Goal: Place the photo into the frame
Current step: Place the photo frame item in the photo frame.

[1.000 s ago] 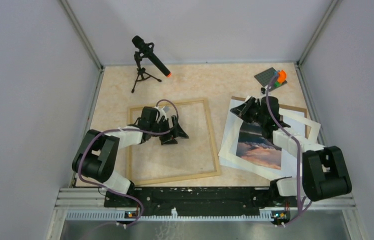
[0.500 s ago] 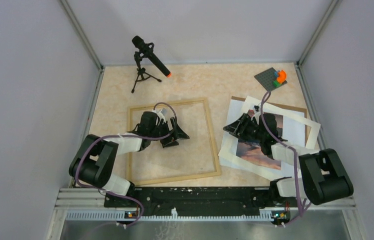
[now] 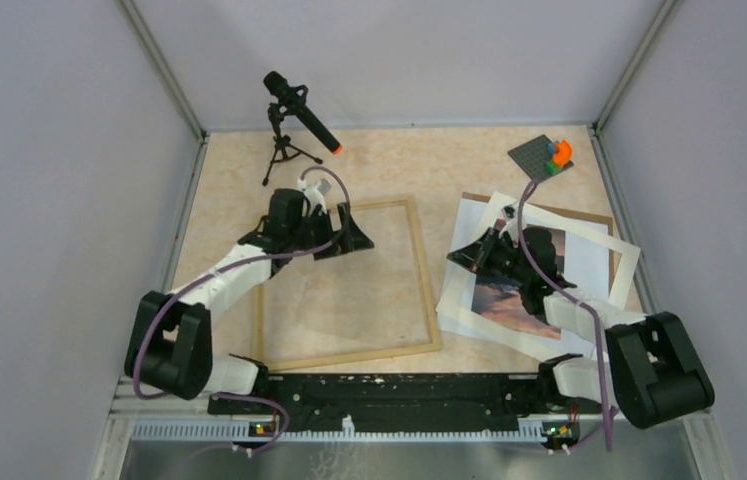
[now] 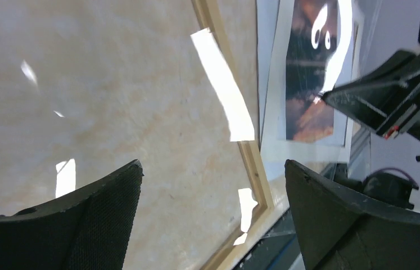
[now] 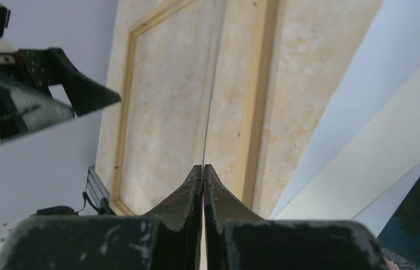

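Right end effector [image 5: 203, 167], fingers pressed together, pinches a thin sheet seen edge-on, judged to be the edge of a clear sheet. The photo lies behind that end effector, under its wrist, resting on a white mat [image 3: 624, 262] and a brown backing board [image 3: 599, 217]. To its left, just beside the photo, the frame [image 3: 424, 270] lies flat on the worktop [image 3: 389, 165]; inside its strips only worktop shows. Left end effector [image 4: 213, 166] hovers above the frame's far part, fingers wide apart, holding nothing. Task looks early: photo not gripped, not yet in the frame.
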### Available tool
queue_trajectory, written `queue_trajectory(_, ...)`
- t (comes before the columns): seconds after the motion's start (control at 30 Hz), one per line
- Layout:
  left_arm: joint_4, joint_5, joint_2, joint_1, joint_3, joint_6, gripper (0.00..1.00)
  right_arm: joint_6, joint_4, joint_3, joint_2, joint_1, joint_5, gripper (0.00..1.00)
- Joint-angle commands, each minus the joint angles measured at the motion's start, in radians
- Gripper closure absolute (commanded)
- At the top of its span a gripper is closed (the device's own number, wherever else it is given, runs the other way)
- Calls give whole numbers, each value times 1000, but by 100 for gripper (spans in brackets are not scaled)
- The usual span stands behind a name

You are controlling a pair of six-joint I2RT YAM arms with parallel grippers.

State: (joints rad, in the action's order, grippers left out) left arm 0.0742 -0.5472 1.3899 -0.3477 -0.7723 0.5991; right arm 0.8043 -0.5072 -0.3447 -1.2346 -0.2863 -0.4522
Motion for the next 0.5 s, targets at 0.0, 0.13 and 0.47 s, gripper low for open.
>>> queue_trajectory(0.0, 120, 9, -152, 163, -76, -147, 2, -103, 6, -83, 125, 63, -220, 100)
queue_trajectory(0.13, 5, -156, -186, 306, -41, -88, 2, -128, 115, -141, 228, 75, -311, 100)
queue_trajectory(0.47, -273, -413, -65, 384, 64, 81, 1, -34, 248, -278, 310, 84, -468, 100)
